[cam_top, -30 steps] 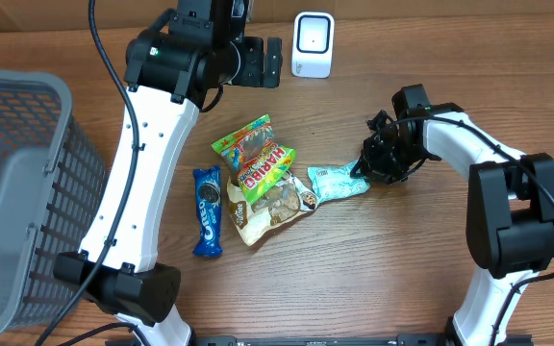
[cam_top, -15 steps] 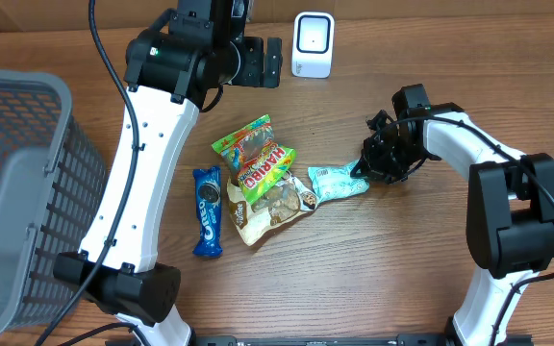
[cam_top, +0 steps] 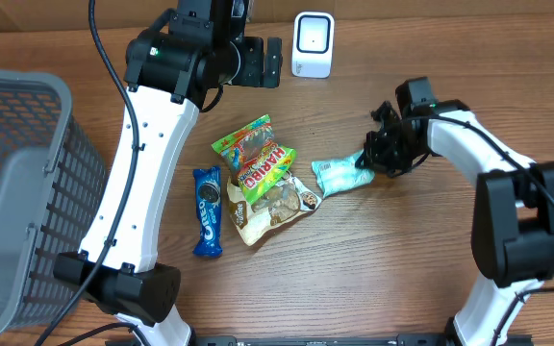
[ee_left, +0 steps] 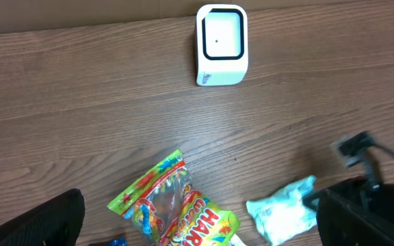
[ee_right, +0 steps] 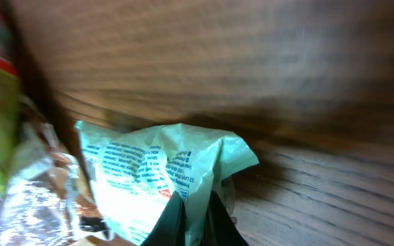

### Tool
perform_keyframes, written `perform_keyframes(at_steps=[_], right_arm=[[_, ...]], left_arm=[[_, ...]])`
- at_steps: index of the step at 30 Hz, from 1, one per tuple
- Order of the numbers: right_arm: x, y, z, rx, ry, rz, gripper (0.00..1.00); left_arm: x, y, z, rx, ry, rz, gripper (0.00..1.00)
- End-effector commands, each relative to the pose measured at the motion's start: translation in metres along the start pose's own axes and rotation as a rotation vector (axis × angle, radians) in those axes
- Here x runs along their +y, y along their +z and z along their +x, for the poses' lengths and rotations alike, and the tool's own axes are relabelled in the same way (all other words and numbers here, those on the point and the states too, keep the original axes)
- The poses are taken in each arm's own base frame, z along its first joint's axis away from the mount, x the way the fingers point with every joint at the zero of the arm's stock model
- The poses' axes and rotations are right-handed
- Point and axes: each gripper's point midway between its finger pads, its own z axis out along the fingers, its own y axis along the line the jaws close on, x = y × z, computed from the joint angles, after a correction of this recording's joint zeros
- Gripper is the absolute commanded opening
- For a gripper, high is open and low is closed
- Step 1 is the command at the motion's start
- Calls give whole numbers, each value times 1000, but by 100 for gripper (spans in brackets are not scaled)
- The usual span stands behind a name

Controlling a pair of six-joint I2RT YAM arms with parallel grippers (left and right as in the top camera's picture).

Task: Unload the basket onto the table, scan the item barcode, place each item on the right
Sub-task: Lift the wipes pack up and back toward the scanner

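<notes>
Pinching the right end of the mint-green snack packet [cam_top: 339, 175], the right gripper [cam_top: 368, 163] sits low over the wooden table [cam_top: 402, 269], right of the snack pile. In the right wrist view the two dark fingers [ee_right: 176, 222] are closed tight on a crumpled edge of the packet [ee_right: 152, 174], printed text side facing the camera. Cannot tell whether the packet is off the table or dragging on it. Its left end is just beside the cookie bag [cam_top: 275, 204]; touching or not is unclear.

The left gripper [cam_top: 263, 62] is up high at the back of the table, jaws spread wide, holding nothing, just left of the white barcode scanner [cam_top: 313, 44]. The left wrist view looks down on the scanner [ee_left: 221, 44], standing upright near the back edge, well apart from the packet [ee_left: 282, 213].

Snack pile mid-table: a Haribo gummy bag [cam_top: 256, 154] overlapping the cookie bag, and a blue Oreo pack [cam_top: 207, 211] lying just left of them, apart from the packet. A grey wire basket [cam_top: 22, 183] fills the left edge of the overhead view.
</notes>
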Motion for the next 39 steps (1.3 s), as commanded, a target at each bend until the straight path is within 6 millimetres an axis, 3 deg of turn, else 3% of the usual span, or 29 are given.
perform_keyframes(at_steps=[1,4,9,15,39], right_arm=[[36,-61,-38,-198,-108,-6,4],[43,-80,-46,-253,-130,13,4],[47,-92,-52,-304,-149,27,4],[30,-100,-60,-356,-103,138,4],[19,-102,-54,-340,-92,194,4]], left_arm=[[-1,-18,-10,-47,4,7,100],[-1,-18,-10,-47,4,7,100],[-1,-18,-10,-47,4,7,100],[-1,-18,-10,-47,4,7,100],[-1,-18,-10,-48,4,9,100]])
